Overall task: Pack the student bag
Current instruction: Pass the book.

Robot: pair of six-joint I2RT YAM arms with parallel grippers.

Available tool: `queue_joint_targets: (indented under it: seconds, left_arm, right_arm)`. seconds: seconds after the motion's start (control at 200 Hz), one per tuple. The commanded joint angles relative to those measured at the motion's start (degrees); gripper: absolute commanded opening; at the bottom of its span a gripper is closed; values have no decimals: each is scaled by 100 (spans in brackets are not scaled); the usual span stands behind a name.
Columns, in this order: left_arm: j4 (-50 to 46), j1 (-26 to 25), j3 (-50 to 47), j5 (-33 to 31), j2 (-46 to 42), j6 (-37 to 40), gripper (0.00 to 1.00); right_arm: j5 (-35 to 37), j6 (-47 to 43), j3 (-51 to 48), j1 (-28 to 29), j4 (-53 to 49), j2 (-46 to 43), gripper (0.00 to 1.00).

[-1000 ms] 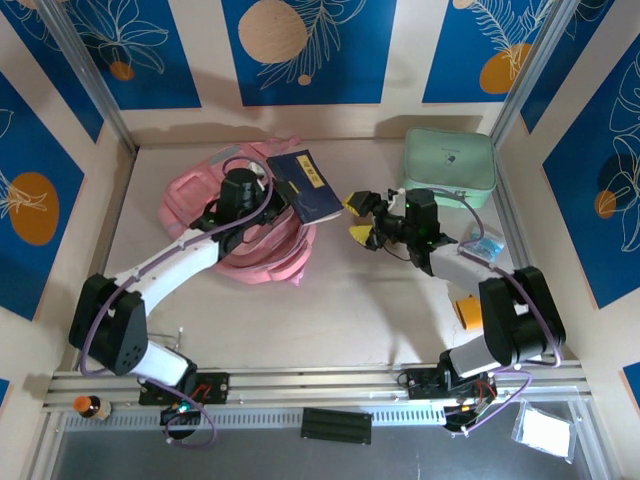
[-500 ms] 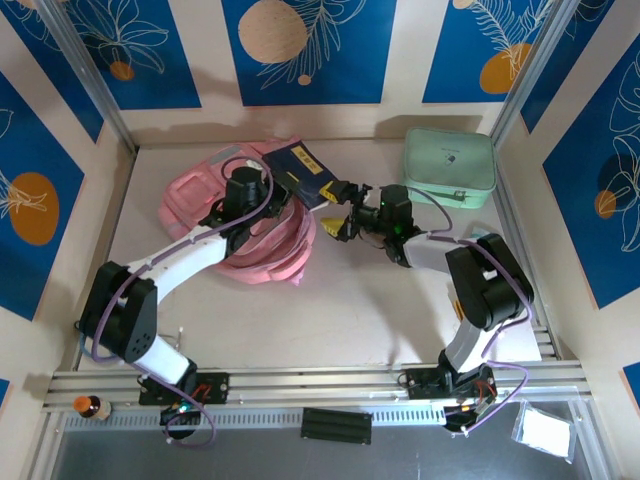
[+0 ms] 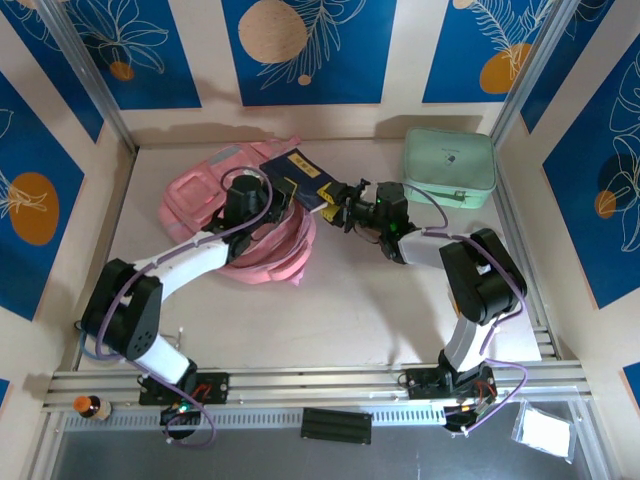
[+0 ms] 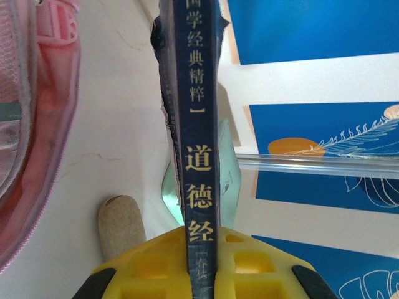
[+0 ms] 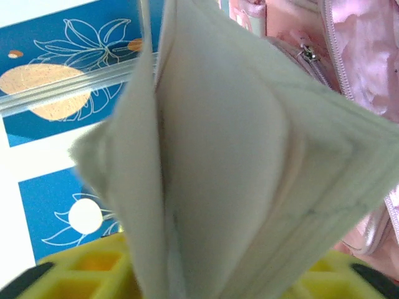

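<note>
Backpack [image 3: 195,195]: pink, soft, lying on the table [image 3: 350,300] in the left rear part, under the left arm. Book [image 3: 303,175]: dark blue cover, seen from above at the backpack's rear right edge, between the two claws. Left claw [image 3: 285,190]: at the book's left end; the left wrist view shows its yellow fingers [image 4: 156,268] pinching the book [image 4: 199,124] across its thickness, the spine with gold lettering facing the camera, the backpack [image 4: 25,93] along the left edge. Right claw [image 3: 335,195]: at the book's right corner; in the right wrist view the right claw [image 5: 206,280] has a yellow finger on each side of the fanned page edges [image 5: 237,156], but whether they press the pages cannot be told. Backpack [image 5: 368,50] in that view sits just beyond the book, a zip and crumpled pink fabric showing. Case [image 3: 448,165]: mint green, rectangular, at the right rear of the table, well apart from the backpack
</note>
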Motion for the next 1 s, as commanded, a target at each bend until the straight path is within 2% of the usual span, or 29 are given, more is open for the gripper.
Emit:
queue_joint_targets:
  seconds: [0.0, 0.1, 0.195, 0.29, 0.355, 0.405, 0.46, 0.585, 0.695, 0.795, 0.995]
  left_arm:
    - [520, 8, -35, -37, 26, -165, 0]
    - [547, 8, -103, -24, 15, -194, 0]
    - [542, 18, -157, -12, 7, -186, 0]
    - [432, 56, -224, 52, -28, -97, 16]
    - [254, 91, -334, 49, -117, -17, 33]
    - [25, 113, -422, 15, -248, 159, 46]
    - [-375, 131, -494, -50, -423, 445, 55]
    - [-1444, 175, -480, -67, -760, 1486, 70]
    - [-2509, 166, -260, -103, -904, 2869, 86]
    - [-3465, 107, 52, -371, -877, 4049, 92]
    - [-5060, 5, 905, -965, -455, 5972, 93]
  right_arm:
    - [84, -63, 58, -53, 163, 43, 36]
    - [86, -94, 47, -92, 170, 52, 32]
    - [59, -189, 54, -126, 144, 41, 23]
    - [29, -337, 42, -192, -8, -30, 13]
    - [-57, -530, 54, -265, -185, -117, 8]
    - [-104, -746, 51, -324, -383, -244, 6]
    - [-102, -1031, 4, -395, -651, -442, 5]
    - [-107, -1737, -125, -589, -1306, -956, 2]
    - [-166, -2293, -337, -802, -1744, -1398, 2]
    - [-164, -2751, -545, -1000, -2201, -1832, 1]
    - [166, -3524, -762, -1254, -3295, -2632, 1]
